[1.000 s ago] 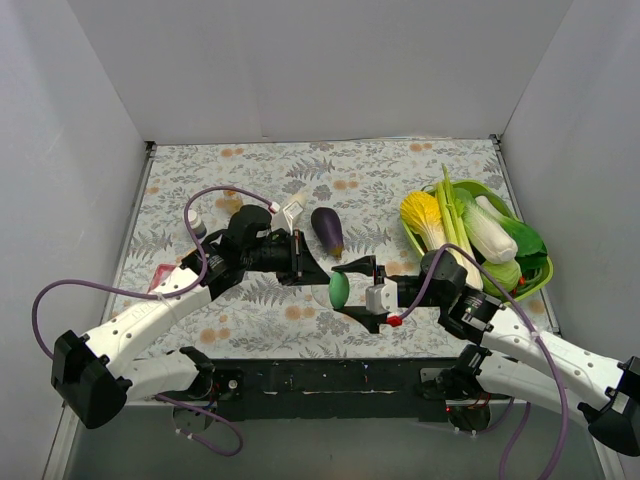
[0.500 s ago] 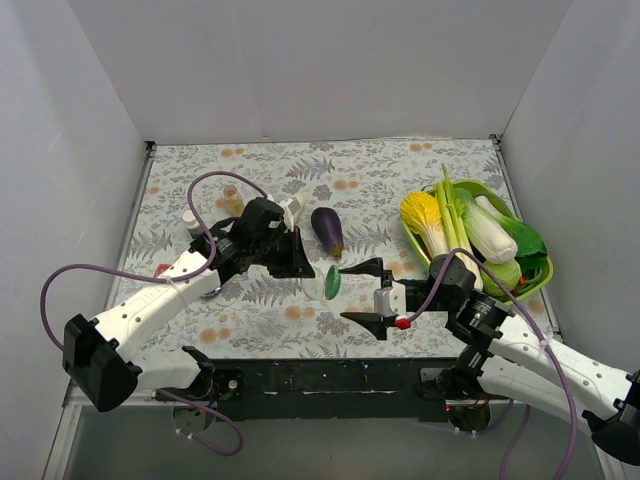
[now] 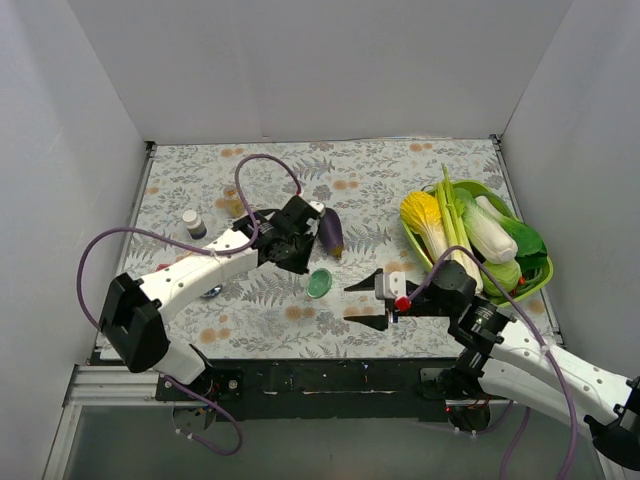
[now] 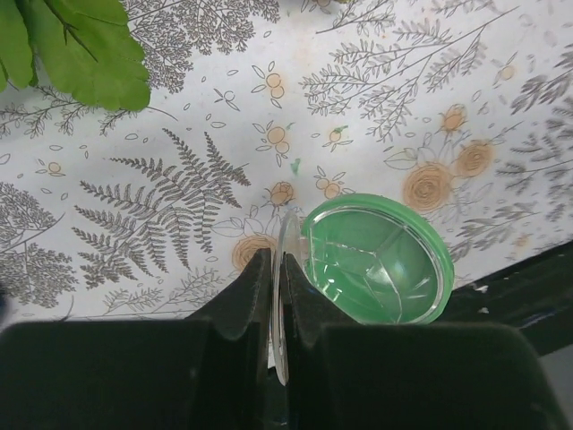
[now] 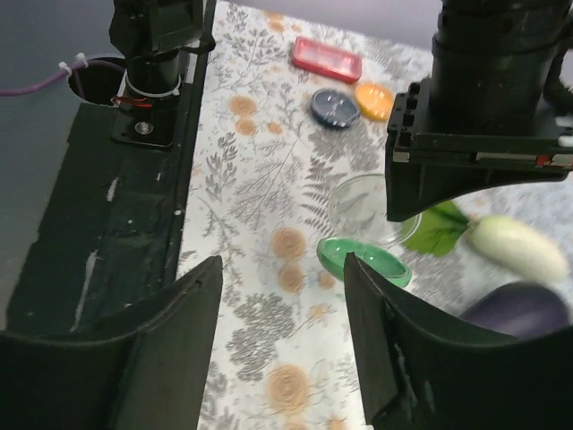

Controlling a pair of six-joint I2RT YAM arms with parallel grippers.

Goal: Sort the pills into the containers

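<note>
left tool (image 4: 274, 269) pinches a clear disc (image 4: 288, 231) by its rim; thin grip, it may slip with the green dish (image 4: 376, 260) joined to it. right tool (image 5: 282, 340) wide, empty.

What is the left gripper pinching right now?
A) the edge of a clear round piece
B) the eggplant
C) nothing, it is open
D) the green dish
A: in the left wrist view the left gripper is shut on the thin edge of a clear round piece, and the green dish is joined to it, held up off the table.
</note>
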